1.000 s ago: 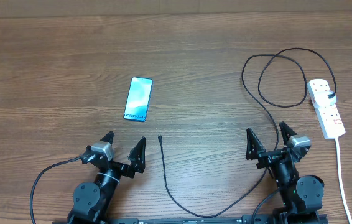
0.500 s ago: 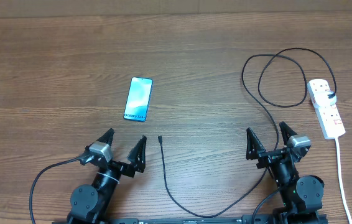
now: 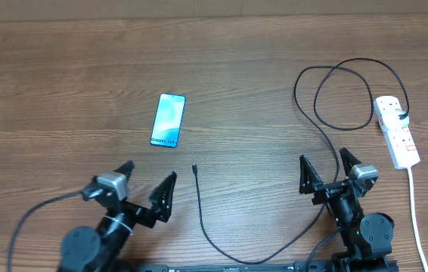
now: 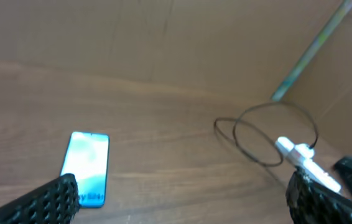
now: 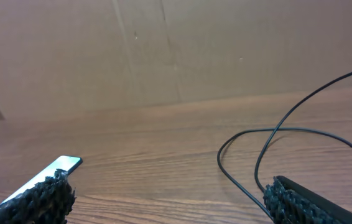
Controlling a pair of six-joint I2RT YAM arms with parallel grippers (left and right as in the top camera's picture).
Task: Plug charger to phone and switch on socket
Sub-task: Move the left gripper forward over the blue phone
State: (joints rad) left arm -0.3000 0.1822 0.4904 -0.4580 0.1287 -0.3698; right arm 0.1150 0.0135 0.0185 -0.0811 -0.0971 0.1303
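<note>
your left gripper (image 3: 150, 171) stood wide open at the near left of the table (image 3: 63, 75), holding nothing. the right gripper (image 3: 324, 156) gaped empty at the near right. the phone (image 3: 168, 120) lay flat, screen up, just beyond the left gripper. the charger (image 3: 201, 219) had its tip (image 3: 195, 169) between the grippers, apart from the phone — its cable swung near, then right, looping far to the socket (image 3: 396, 131) at the right edge.

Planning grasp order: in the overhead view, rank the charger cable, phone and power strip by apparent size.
1. charger cable, by far the longest.
2. power strip, somewhat longer than the phone.
3. phone, the shortest.
</note>
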